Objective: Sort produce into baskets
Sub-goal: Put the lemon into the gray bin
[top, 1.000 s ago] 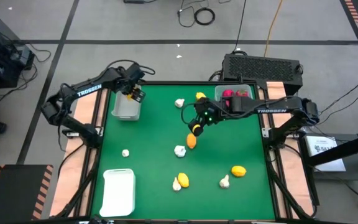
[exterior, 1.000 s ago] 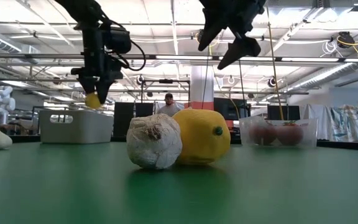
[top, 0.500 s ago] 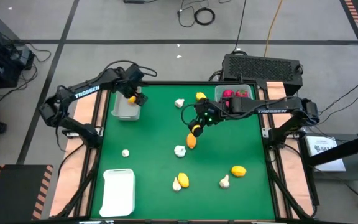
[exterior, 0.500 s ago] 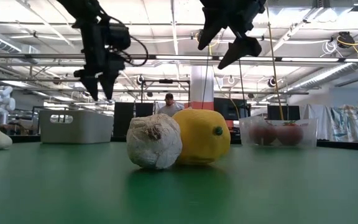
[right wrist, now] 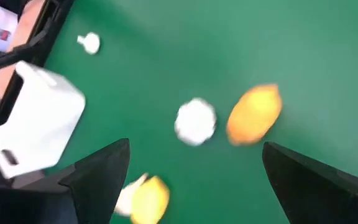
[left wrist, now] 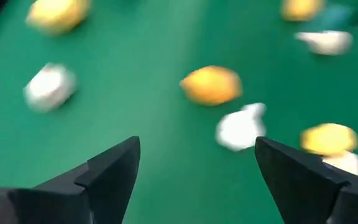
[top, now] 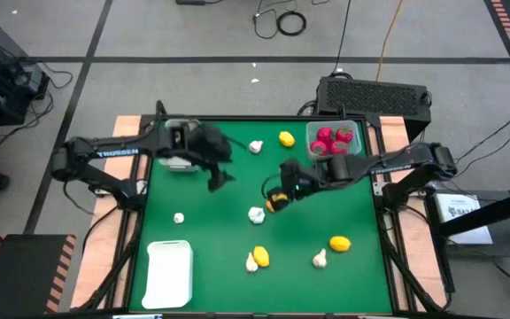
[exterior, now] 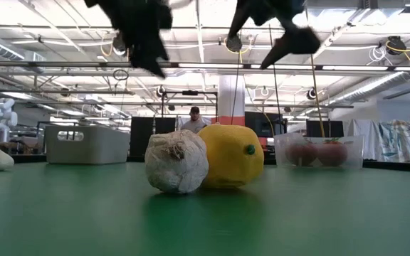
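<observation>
Green table surface [top: 211, 239] carries everything. At its near edge, to the left, lies the flat white rectangular tray [top: 170, 270], holding nothing. Beyond it stand a yellow-orange oval fruit [top: 261, 255] touching a whitish garlic-like bulb [top: 251, 263], a second bulb [top: 320, 259], a second yellow fruit [top: 340, 243] and a lone bulb [top: 178, 217] out on the left. At mid-table a wrinkled whitish bulb [exterior: 176, 162] lies close to a plump yellow-orange fruit [exterior: 233, 156], the bulb on the left. The right gripper [exterior: 272, 44] hangs right over this pair with its fingers spread wide and nothing between them. The fruit sits almost under the fingertips, on the side towards the right arm. Its long axis probably slants across the table, though the high view is too coarse to be sure. The left gripper [top: 217, 178], also spread wide and empty, hovers farther back and to the left, so the right arm is plainly the nearer one. Farther still lie a fifth bulb [top: 256, 147] and a fourth yellow fruit [top: 286, 138]. At the back stand the grey-white rectangular bin [top: 173, 162], partly under the left arm, and the clear greenish square bin [top: 312, 133] with what look like three or four red round fruits [top: 329, 139].
</observation>
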Available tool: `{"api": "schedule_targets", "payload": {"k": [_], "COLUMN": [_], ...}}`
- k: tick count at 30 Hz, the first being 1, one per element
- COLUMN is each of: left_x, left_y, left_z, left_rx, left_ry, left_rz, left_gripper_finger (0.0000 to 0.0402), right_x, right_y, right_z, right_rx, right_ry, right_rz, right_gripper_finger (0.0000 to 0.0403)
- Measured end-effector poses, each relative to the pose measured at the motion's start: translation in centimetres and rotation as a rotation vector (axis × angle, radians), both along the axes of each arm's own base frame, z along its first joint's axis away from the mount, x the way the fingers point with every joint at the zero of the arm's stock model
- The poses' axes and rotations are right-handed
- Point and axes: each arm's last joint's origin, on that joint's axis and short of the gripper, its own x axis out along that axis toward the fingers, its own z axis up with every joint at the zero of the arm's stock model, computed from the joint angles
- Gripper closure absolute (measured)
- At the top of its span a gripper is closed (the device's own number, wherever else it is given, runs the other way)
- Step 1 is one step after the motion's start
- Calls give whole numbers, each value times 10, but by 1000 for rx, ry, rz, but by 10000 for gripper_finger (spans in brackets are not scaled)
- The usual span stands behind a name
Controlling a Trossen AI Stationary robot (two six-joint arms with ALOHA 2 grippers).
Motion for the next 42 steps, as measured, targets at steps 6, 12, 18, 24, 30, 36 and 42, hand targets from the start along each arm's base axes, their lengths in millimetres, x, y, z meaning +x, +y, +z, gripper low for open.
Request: {"api": "schedule_targets", "payload": {"k": [6, 12, 18, 24, 30, 36, 42], "left_x": [18, 27, 38, 66, 100, 118, 128], "left_y": [-54, -89, -136, -182, -220, -232, -237], "left_z": [11, 20, 20, 14, 0, -30, -65], "left_rx": [87, 53, 15, -86, -1, 103, 202], "left_ry": [-179, -311, -438, -461, -280, -73, 16], "left_rz": [-257, -217, -326, -296, -278, -319, -428], "left_gripper_finger": [77, 77, 77, 77, 77, 77, 77], "right_x": [-15, -34, -61, -89, -106, -115, -114], "right_y": [48, 86, 121, 156, 181, 194, 197], "right_z": [-4, -7, -10, -10, -8, -5, -2], "right_rx": [110, 106, -13, -148, -191, -192, -222], "right_ry": [77, 138, 198, 139, 39, -37, -111], "right_rz": [-30, 63, 178, 229, 288, 306, 276], "right_gripper_finger": [46, 46, 46, 46, 46, 46, 46]}}
